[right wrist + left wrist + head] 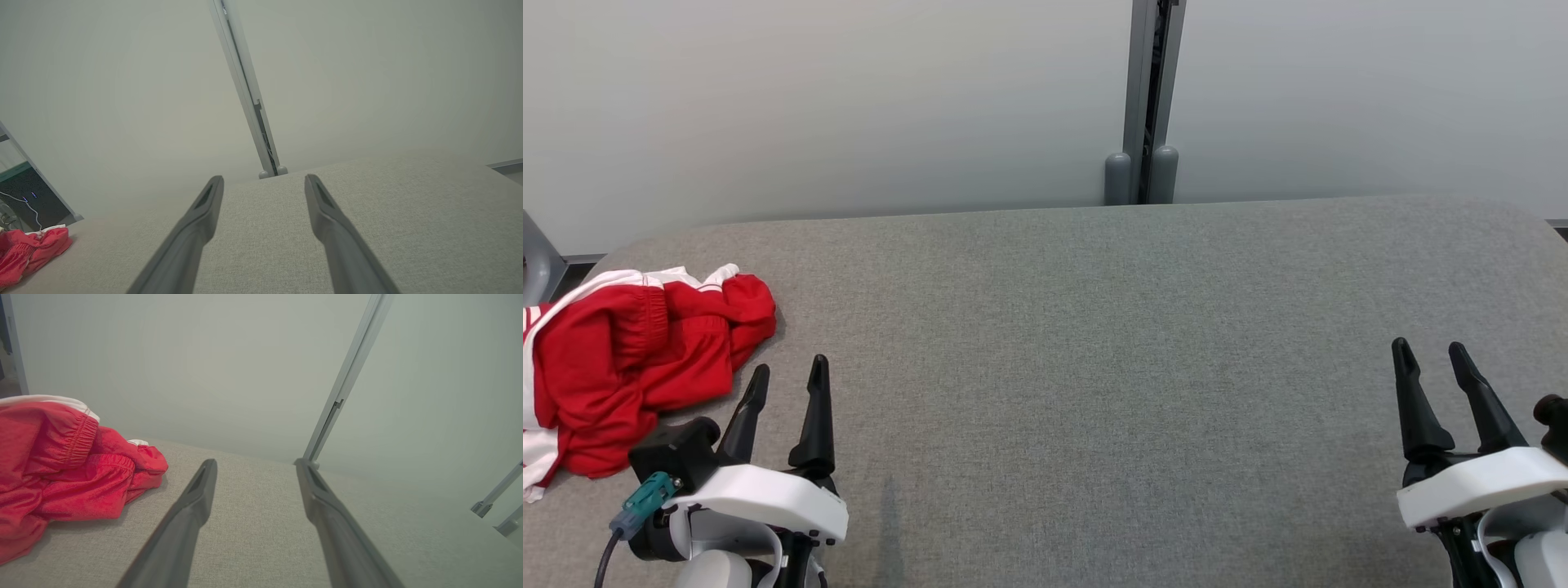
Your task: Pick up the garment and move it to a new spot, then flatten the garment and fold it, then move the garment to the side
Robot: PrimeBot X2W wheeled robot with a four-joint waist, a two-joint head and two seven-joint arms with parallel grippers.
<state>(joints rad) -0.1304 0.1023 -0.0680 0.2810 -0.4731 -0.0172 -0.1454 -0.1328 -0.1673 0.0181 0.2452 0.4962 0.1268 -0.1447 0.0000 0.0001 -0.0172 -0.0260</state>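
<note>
The crumpled red-and-white fabric garment [629, 359] lies at nine o'clock on the grey cloth surface [1094, 367]; my left gripper [791, 363], spread and empty, sits beside it for pickup; my right gripper [1427, 344] is likewise spread.

The left pincer [790, 365] sits at the lower left of the head view. Its two long dark fingers [812, 416] point up and lean a little to the right, spread apart and gripping nothing. They rise from a white wrist shell [760, 498]. On the shell's left side a black block [674, 449] carries a teal connector [645, 500], and a dark cable [605, 563] runs down from it. The right pincer [1427, 345] sits at the lower right, its fingers leaning slightly left, likewise parted and empty, above a matching white wrist shell. In each wrist view that arm's own two fingers run up from the bottom edge, tips well apart.
</note>
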